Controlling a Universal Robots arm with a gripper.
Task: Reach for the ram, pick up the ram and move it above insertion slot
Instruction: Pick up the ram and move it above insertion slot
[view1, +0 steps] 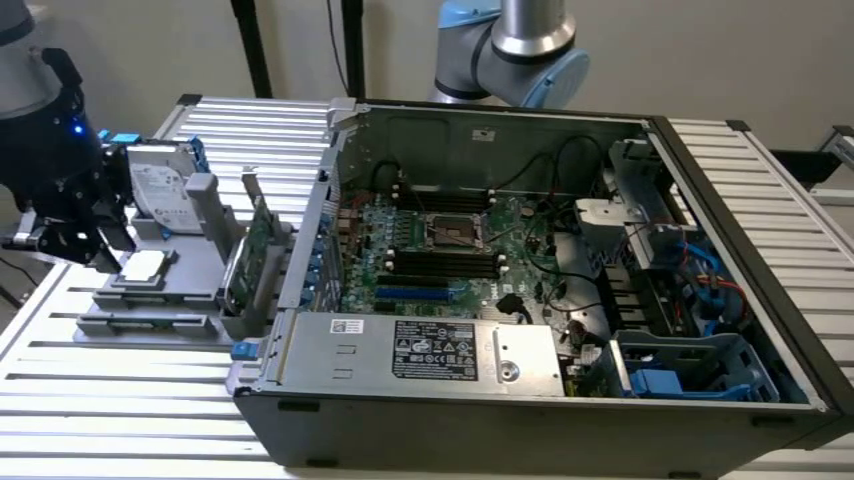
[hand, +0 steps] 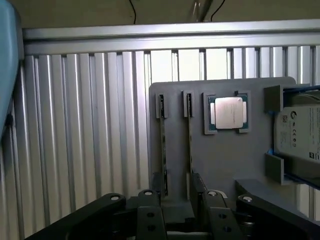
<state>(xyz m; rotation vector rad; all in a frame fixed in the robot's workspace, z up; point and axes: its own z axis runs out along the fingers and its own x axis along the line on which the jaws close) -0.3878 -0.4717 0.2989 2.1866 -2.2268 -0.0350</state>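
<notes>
Fingers (hand: 149, 214) sit closest to the wrist camera, part open and holding nothing, above the grey holder (hand: 220, 165). Two thin sticks stand on edge in the holder's slots, their near ends by the fingertips. The ram (hand: 189, 142) is one of these and looks untouched. I judge the reach almost complete, with the grasp, the lift and the carry to the slot all left.

At the exterior view's left the arm (view1: 60, 190) hovers over the holder on the desk (view1: 80, 400). The holder also carries a drive (view1: 163, 185), a CPU (view1: 144, 264) and an upright card (view1: 256, 245). Further right, the open case (view1: 534, 430) shows the memory slots (view1: 441, 262). Card and case wall stand between.
</notes>
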